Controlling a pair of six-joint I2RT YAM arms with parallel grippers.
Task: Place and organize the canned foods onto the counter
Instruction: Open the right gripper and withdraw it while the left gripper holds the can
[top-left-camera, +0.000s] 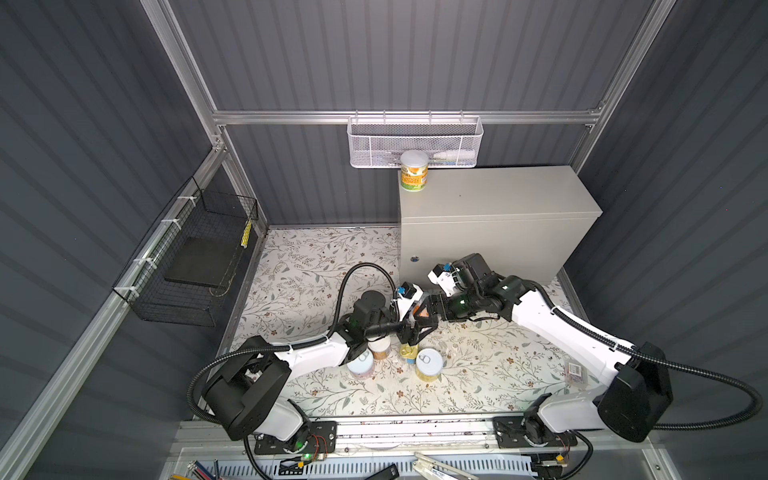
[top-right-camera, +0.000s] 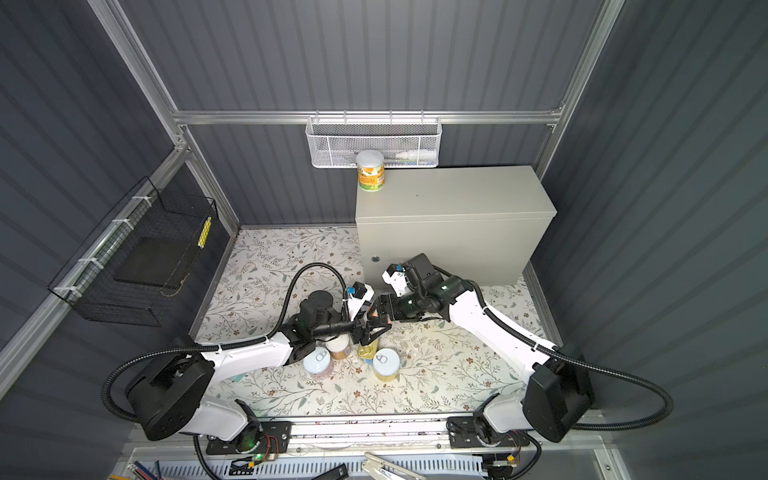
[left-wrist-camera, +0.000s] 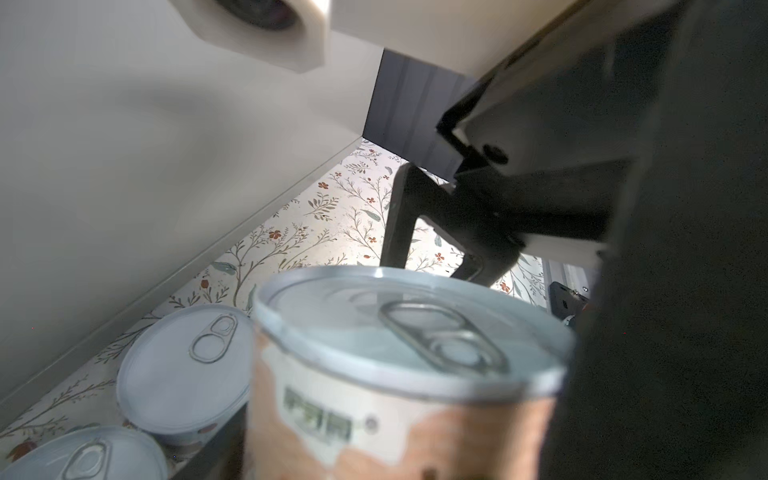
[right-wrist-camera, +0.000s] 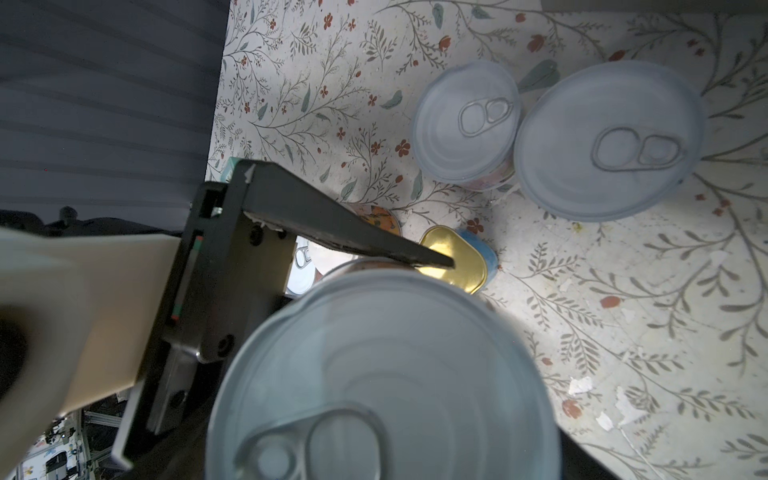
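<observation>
Left tool (top-left-camera: 417, 322), right tool (top-left-camera: 432, 312) meet mid-air around orange can (top-left-camera: 424, 314).

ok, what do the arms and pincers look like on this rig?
Both alike: left arm and right arm have white shell links and chunky black joint housings. A black corrugated cable conduit loops outside each. The left pincer and right pincer are black, with flat wedge-shaped fingers. Behind each sits a white wrist camera mount with a blue tab.

Dark grey ribbed walls (top-left-camera: 395, 54), aluminium frame (top-left-camera: 291, 117), floral floor (top-left-camera: 299, 266), white mesh basket (top-left-camera: 374, 145), black wire basket (top-left-camera: 174, 307)
</observation>
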